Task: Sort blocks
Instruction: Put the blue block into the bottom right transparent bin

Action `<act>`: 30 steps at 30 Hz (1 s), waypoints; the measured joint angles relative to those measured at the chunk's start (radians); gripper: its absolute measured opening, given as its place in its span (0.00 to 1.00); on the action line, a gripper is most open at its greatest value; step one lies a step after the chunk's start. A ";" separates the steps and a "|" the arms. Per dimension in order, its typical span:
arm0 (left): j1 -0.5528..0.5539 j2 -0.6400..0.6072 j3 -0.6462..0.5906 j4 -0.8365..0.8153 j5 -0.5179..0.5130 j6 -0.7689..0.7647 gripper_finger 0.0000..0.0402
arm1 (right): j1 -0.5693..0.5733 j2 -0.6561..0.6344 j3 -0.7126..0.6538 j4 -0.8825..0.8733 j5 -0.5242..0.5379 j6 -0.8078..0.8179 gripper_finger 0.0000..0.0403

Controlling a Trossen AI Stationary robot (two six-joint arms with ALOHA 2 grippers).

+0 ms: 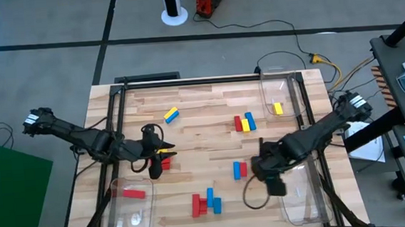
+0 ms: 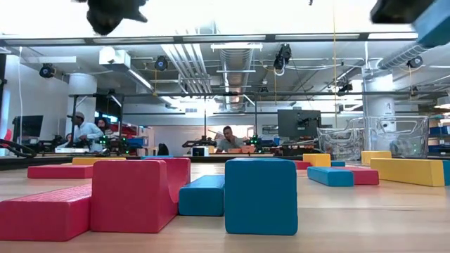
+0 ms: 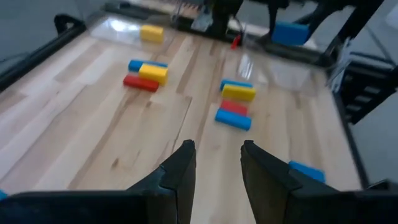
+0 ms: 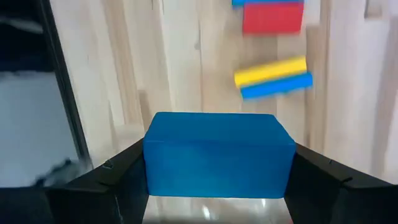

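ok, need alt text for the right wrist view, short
The right gripper holds a blue block clamped between its two dark fingers, filling the lower middle of the picture. Beyond it on the wooden table lie a yellow block pressed against another blue block, and a red block farther off.

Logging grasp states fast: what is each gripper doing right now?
Left gripper: open, holding nothing, above the table.
Right gripper: closed on a blue block.
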 joint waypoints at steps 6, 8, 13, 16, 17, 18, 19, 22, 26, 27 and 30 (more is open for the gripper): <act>0.007 0.000 0.080 0.000 -0.008 0.086 0.27 | 0.122 -0.056 -0.017 -0.084 0.078 -0.023 0.69; 0.015 0.000 0.098 0.001 -0.009 0.101 0.27 | 0.166 -0.075 -0.036 -0.090 0.104 -0.007 0.69; 0.041 0.000 0.112 0.009 -0.010 0.103 0.27 | 0.260 -0.117 -0.108 -0.082 0.115 0.074 0.69; 0.057 0.001 0.112 0.010 -0.010 0.094 0.27 | 0.305 -0.141 -0.173 -0.048 0.127 0.116 0.69; 0.062 0.001 0.112 0.012 -0.010 0.092 0.27 | 0.314 -0.149 -0.199 -0.021 0.130 0.124 0.69; 0.067 0.001 0.112 0.014 -0.010 0.087 0.27 | 0.323 -0.154 -0.226 0.010 0.130 0.134 0.69; 0.070 0.001 0.112 0.017 -0.010 0.081 0.27 | 0.331 -0.160 -0.254 0.039 0.130 0.149 0.69; 0.076 0.001 0.112 0.026 -0.010 0.067 0.27 | 0.348 -0.169 -0.344 0.139 0.131 0.172 0.69; 0.081 0.001 0.112 0.035 -0.011 0.055 0.27 | 0.351 -0.169 -0.437 0.216 0.131 0.170 0.69; 0.083 0.001 0.112 0.035 -0.010 0.050 0.27 | 0.350 -0.169 -0.457 0.236 0.131 0.171 0.69; 0.084 0.001 0.112 0.035 -0.022 0.047 0.27 | 0.351 -0.169 -0.507 0.289 0.132 0.170 0.70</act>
